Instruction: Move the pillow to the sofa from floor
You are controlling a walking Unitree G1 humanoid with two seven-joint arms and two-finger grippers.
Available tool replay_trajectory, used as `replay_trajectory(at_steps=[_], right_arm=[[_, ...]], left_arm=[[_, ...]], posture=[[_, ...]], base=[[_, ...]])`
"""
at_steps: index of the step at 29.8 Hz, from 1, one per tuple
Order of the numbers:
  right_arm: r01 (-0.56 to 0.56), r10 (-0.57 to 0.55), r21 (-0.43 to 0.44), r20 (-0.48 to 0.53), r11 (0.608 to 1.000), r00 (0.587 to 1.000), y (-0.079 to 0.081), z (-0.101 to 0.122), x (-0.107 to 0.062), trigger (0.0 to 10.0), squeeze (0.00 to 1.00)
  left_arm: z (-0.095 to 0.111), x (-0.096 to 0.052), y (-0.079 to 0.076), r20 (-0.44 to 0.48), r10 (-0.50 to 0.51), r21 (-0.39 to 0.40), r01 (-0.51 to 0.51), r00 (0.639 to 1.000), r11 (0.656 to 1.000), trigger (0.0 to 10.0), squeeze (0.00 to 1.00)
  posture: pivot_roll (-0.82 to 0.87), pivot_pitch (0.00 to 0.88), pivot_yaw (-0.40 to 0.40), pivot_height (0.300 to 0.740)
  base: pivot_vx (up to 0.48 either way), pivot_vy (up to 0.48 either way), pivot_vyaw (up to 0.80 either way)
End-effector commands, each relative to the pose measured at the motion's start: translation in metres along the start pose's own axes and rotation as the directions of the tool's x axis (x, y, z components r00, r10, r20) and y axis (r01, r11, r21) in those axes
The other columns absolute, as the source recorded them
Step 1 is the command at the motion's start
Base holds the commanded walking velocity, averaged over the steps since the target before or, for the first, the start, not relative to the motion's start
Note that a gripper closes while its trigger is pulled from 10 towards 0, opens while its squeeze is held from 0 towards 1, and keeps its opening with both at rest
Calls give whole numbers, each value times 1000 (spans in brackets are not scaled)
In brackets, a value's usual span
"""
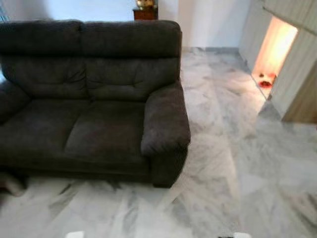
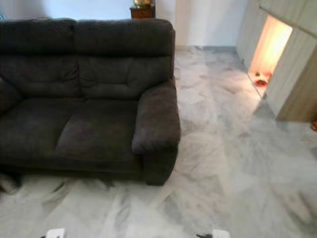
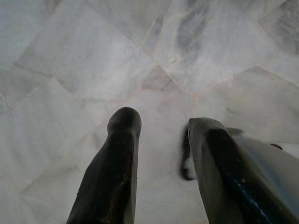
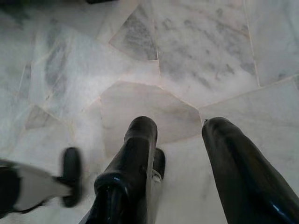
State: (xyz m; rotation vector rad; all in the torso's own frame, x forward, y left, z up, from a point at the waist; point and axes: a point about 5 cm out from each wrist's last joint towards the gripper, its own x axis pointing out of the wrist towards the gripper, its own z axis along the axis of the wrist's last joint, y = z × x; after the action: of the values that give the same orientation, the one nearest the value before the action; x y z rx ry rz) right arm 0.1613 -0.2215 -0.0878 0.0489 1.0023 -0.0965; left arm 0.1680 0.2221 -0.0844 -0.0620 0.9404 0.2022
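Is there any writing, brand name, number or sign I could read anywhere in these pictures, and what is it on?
None: no readable text in any view.
The dark sofa bears no label or tag that can be made out.
The marble floor shows only grey veining.
The left end effector and right end effector carry no markings.
The small red items in the lit wall niche are too blurred to tell.

Left gripper (image 3: 161, 123): arm hangs down, wrist camera faces floor. Two black fingers (image 3: 117, 168) parted, clear gap between tips, nothing held. Tips point toward 12 o'clock in wrist view.

Right gripper (image 4: 180, 126): arm hangs down, wrist camera faces floor. Two black fingers (image 4: 135, 158) parted, gap between tips, nothing held. Tips point toward 12 o'clock in wrist view.

Head views: small white body parts at 6 o'clock edge, one left, one right; identity cannot be told.
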Motion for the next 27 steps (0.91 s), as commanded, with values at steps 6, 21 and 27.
replay_trajectory(at_steps=[6, 21, 27], right_arm=[[-87, 67, 247, 90, 965, 994, 40, 26, 8, 10000, 0], [-65, 51, 219, 71, 974, 996, 15, 15, 4, 10000, 0], [-72, 56, 211, 77, 975, 995, 21, 18, 5, 10000, 0]], left_arm=[[20, 4, 10, -25, 27, 160, -23, 999, 987, 10000, 0], [20, 5, 1, -23, 3, 169, 1, 1000, 986, 10000, 0], [21, 5, 0, -22, -4, 170, 8, 1000, 985, 10000, 0]], posture=[[92, 119, 79, 740], [71, 129, 65, 740], [60, 132, 69, 740]], base=[[0, 384, 0], [0, 385, 0], [0, 384, 0]])
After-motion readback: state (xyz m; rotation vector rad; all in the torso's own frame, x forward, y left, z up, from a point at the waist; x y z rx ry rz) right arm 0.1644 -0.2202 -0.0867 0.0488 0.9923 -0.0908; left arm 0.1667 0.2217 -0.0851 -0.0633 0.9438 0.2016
